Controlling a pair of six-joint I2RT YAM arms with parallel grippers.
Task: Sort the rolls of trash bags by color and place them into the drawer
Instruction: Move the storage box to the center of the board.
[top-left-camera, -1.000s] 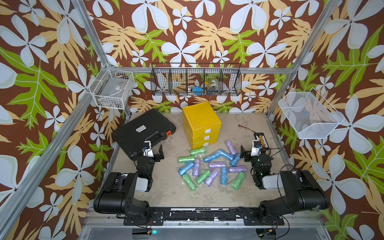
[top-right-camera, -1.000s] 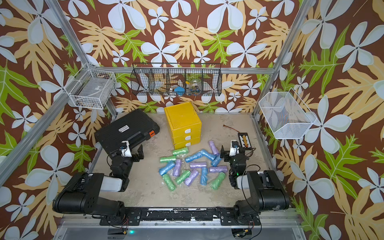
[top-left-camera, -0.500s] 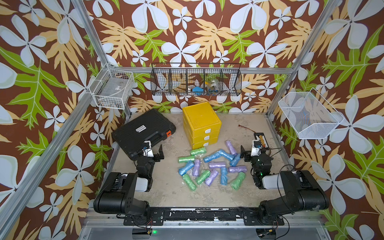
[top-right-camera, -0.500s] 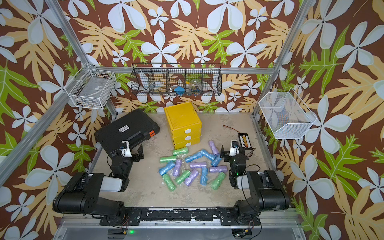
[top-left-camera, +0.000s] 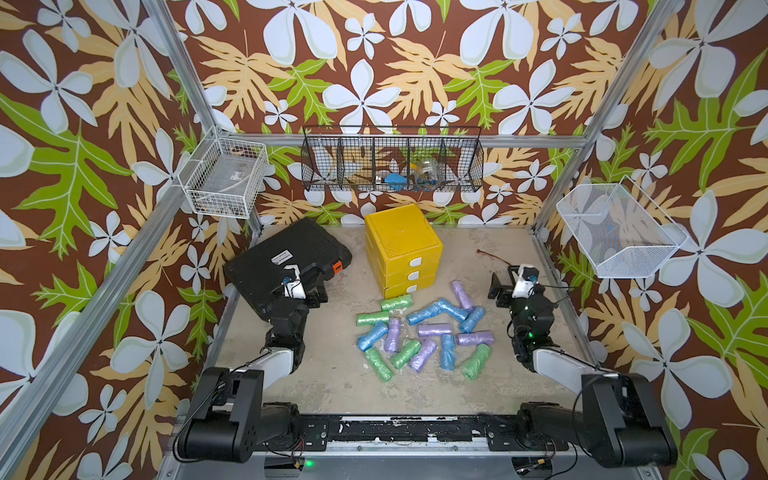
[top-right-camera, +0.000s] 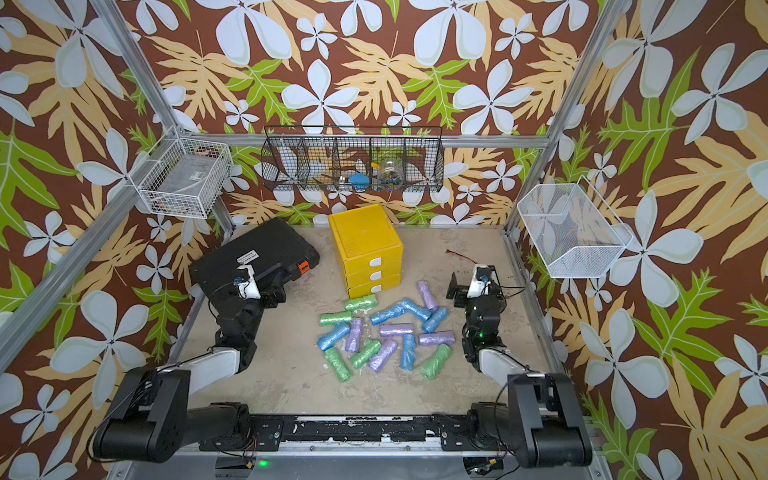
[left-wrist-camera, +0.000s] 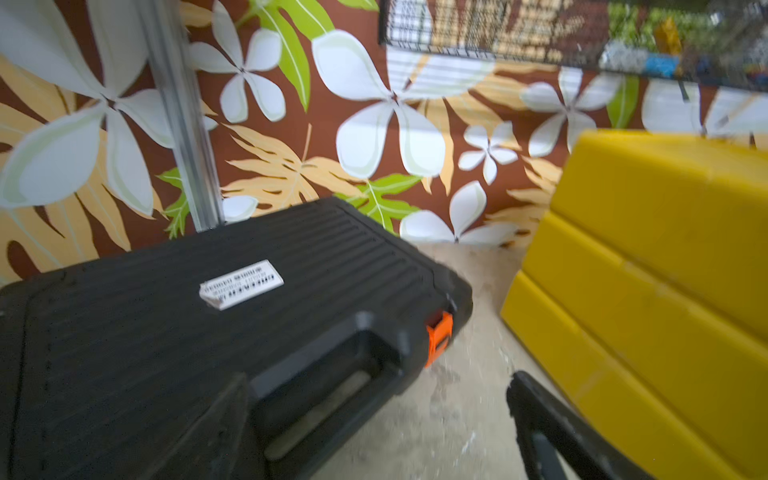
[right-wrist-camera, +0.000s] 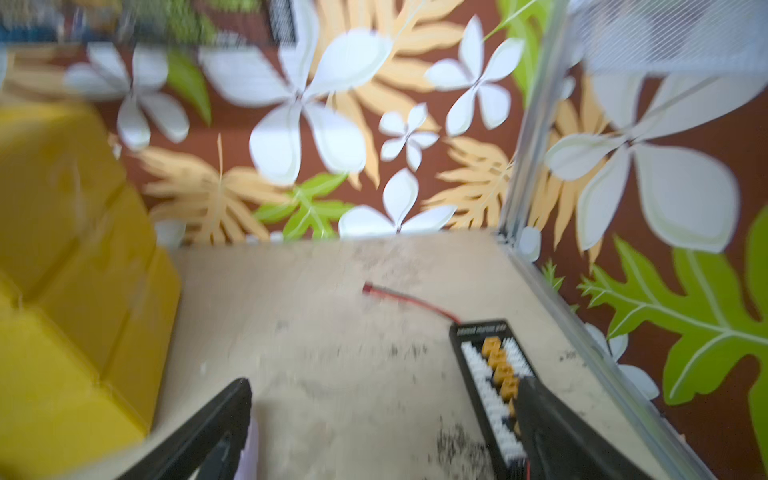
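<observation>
Left hand (top-left-camera: 301, 291), right hand (top-left-camera: 515, 286) both wide, empty. Rolls of trash bags (top-left-camera: 434, 329) jumbled on table (top-left-camera: 332, 374) before the shut yellow drawers (top-left-camera: 409, 266). I judge them light, squashy, slick film; I'd pinch each across its middle.

Blurred, edge-cropped yellow drawer unit (right-wrist-camera: 62, 270)

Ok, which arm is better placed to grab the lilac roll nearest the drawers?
Right. The right claw, open, sits beside that lilac roll; the left claw, also open, is by the black case, with the yellow drawers roughly between it and the roll.
</observation>
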